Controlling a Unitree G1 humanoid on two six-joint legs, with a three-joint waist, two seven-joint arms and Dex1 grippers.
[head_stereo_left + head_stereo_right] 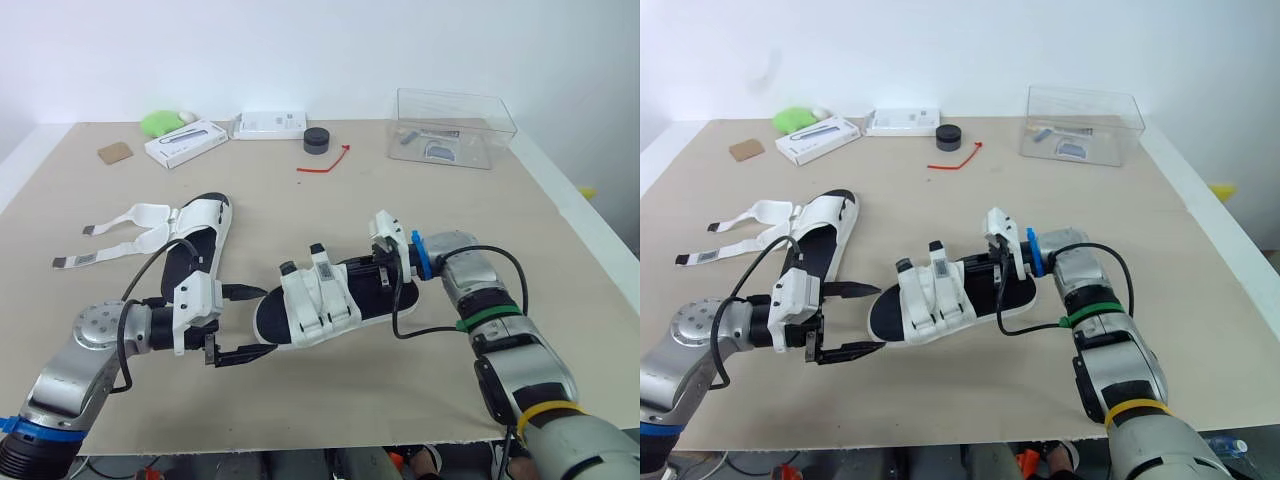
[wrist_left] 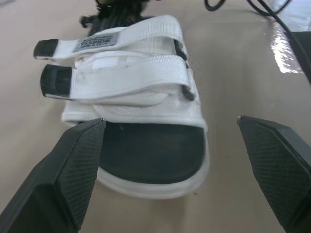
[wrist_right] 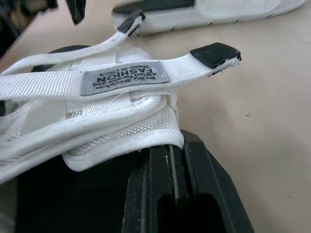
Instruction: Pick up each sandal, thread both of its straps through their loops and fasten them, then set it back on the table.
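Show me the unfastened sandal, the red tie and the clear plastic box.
unfastened sandal (image 1: 205, 213), left eye view, its white upper.
red tie (image 1: 320, 169), left eye view, its straight stretch.
clear plastic box (image 1: 497, 128), left eye view, right-hand wall.

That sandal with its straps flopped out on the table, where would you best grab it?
Probably the bare sole at the near end of that sandal, coming from the robot's side: the straps sprawl toward the robot's left and the white upper covers the far end.

Two sandals (image 1: 315, 300) (image 1: 200, 235), two white boxes (image 1: 185, 143) (image 1: 268, 124), one clear container (image 1: 455, 125), one black disc (image 1: 316, 140).
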